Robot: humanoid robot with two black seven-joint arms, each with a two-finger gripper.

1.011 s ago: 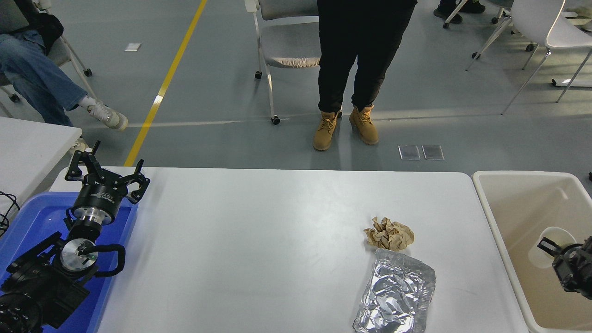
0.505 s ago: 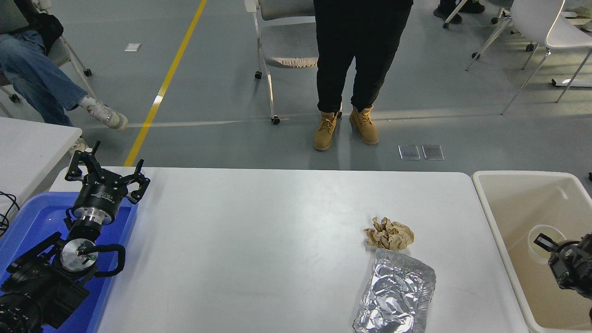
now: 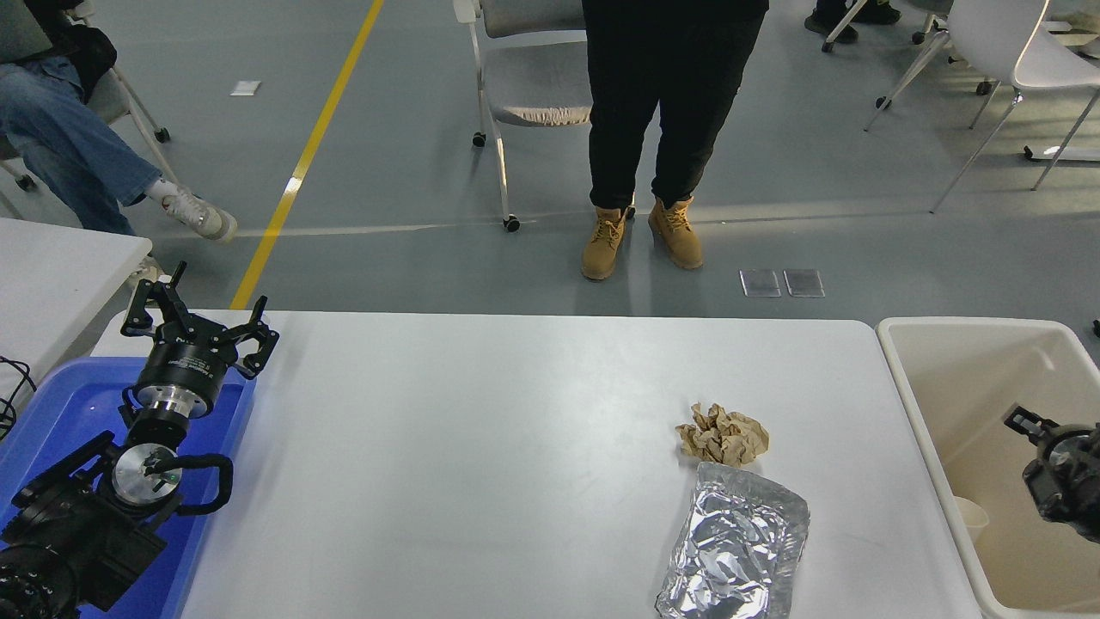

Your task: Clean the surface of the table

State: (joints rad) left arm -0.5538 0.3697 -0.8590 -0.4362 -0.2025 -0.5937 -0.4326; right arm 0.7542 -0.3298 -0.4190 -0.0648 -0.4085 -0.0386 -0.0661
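The table surface (image 3: 481,447) is a wide white top. On its right half lie a crumpled brown paper ball (image 3: 724,434) and, just in front of it, a creased foil bag (image 3: 737,546). My right gripper (image 3: 1035,430) hangs over the beige tub (image 3: 902,344) at the right edge, open and holding nothing. A white paper cup (image 3: 971,517) lies inside the tub against its left wall. My left gripper (image 3: 193,322) is parked open at the lower left above a blue tray (image 3: 51,413).
A person in black trousers and tan boots (image 3: 640,236) stands beyond the far edge, with a wheeled chair (image 3: 533,86) behind. Another person sits at the top left. A smaller white table (image 3: 51,275) adjoins the left side.
The white cup that was at my right gripper has dropped into the tub and lies by its left wall. The right gripper has shifted slightly right. The left arm has not moved.
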